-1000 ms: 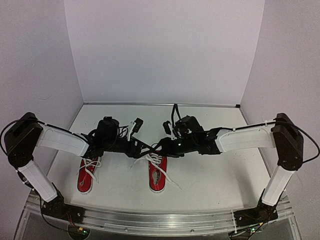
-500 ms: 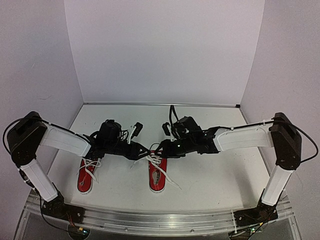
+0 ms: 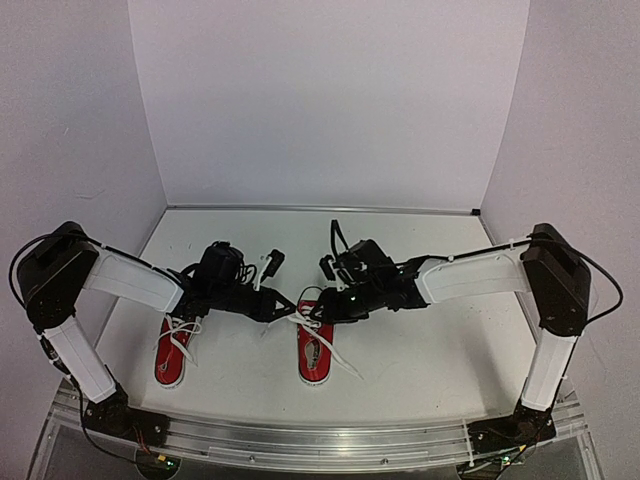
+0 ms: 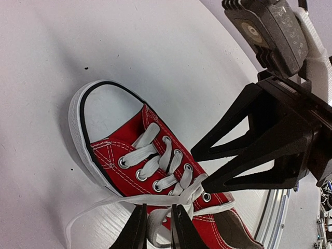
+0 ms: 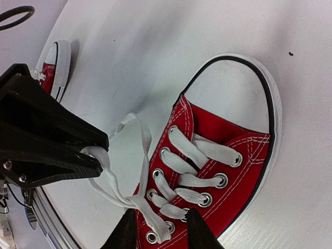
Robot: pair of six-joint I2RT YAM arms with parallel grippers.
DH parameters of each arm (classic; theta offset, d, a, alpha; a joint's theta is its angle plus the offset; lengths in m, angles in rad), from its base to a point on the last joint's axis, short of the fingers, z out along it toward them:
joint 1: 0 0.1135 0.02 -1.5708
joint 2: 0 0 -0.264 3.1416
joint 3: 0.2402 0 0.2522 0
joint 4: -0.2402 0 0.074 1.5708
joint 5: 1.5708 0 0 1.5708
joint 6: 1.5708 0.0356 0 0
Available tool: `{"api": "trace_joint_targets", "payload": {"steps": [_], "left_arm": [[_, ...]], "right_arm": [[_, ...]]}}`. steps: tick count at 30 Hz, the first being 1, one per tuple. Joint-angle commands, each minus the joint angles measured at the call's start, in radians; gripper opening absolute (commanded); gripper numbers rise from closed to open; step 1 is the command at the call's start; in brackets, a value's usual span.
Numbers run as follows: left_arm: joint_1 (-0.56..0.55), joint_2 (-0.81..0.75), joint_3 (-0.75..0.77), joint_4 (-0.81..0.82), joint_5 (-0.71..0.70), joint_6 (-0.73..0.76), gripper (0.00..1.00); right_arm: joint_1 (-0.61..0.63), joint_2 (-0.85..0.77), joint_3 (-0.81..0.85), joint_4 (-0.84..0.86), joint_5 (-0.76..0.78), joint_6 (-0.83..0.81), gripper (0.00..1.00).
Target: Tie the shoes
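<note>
Two red sneakers with white laces lie on the white table, toes pointing away: one on the left [image 3: 174, 357], one in the middle [image 3: 313, 352]. Both grippers meet over the middle shoe [image 4: 116, 140], [image 5: 228, 129]. My left gripper [image 3: 283, 307], [image 4: 157, 228] is shut on a loose white lace [image 4: 155, 218] at the shoe's left side; the pinched loop shows in the right wrist view [image 5: 98, 154]. My right gripper [image 3: 313, 305], [image 5: 162, 233] is open, its fingers straddling the laces by the top eyelets. In the left wrist view one of its fingertips [image 4: 207, 183] touches the lace crossing.
The left shoe [image 5: 54, 65] lies under my left arm with its laces loose. White walls close the table at the back and both sides. A metal rail [image 3: 320, 440] runs along the near edge.
Both grippers have come lower and closer together over the middle shoe. The right arm has reached further left.
</note>
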Motion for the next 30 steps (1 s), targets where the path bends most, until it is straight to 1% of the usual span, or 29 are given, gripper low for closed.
{"api": "trace_joint_targets", "payload": {"steps": [1,6,12,19,21,23,25,30], "left_arm": [[0.005,-0.003,0.04,0.008,0.018,0.009,0.16],[0.005,0.003,0.045,0.007,0.022,0.009,0.12],[0.004,0.013,0.057,0.003,0.026,0.01,0.1],[0.006,0.018,0.063,0.001,0.031,0.012,0.08],[0.007,0.018,0.063,-0.001,0.031,0.012,0.07],[0.007,0.02,0.063,-0.003,0.029,0.012,0.06],[0.008,0.021,0.062,-0.006,0.022,0.011,0.05],[0.016,0.023,0.052,-0.011,0.003,0.0,0.01]], "right_arm": [[-0.003,0.019,0.042,-0.011,-0.019,-0.026,0.27],[-0.002,0.027,0.046,-0.015,-0.028,-0.031,0.22],[-0.002,0.038,0.053,-0.022,-0.041,-0.037,0.19],[-0.002,0.042,0.064,-0.036,-0.048,-0.049,0.17],[-0.002,0.039,0.064,-0.038,-0.047,-0.05,0.13],[-0.003,0.028,0.061,-0.039,-0.043,-0.05,0.05],[-0.001,0.009,0.055,-0.038,-0.036,-0.049,0.0],[-0.002,-0.051,0.011,-0.024,-0.001,-0.047,0.0]]}}
